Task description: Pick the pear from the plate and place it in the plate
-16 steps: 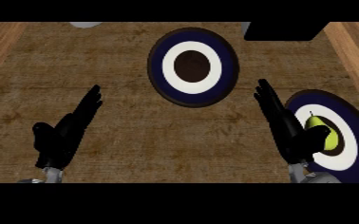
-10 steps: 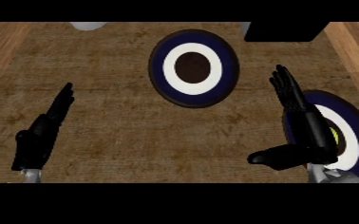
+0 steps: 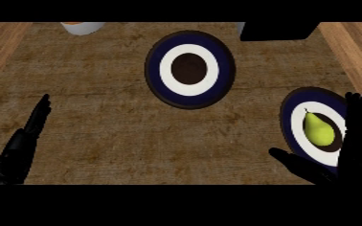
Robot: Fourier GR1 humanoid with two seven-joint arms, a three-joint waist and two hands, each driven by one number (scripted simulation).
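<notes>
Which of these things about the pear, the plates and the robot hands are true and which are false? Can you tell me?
1. The pear lies on the plate at the right. True.
2. The middle plate has food on it. False: nothing lies on it.
3. The right robot hand holds the pear. False: it is open around the plate, thumb in front, fingers at the right.
4. The left robot hand is open at the view's left edge. True.
5. The pear is red. False: it is yellow-green.
</notes>
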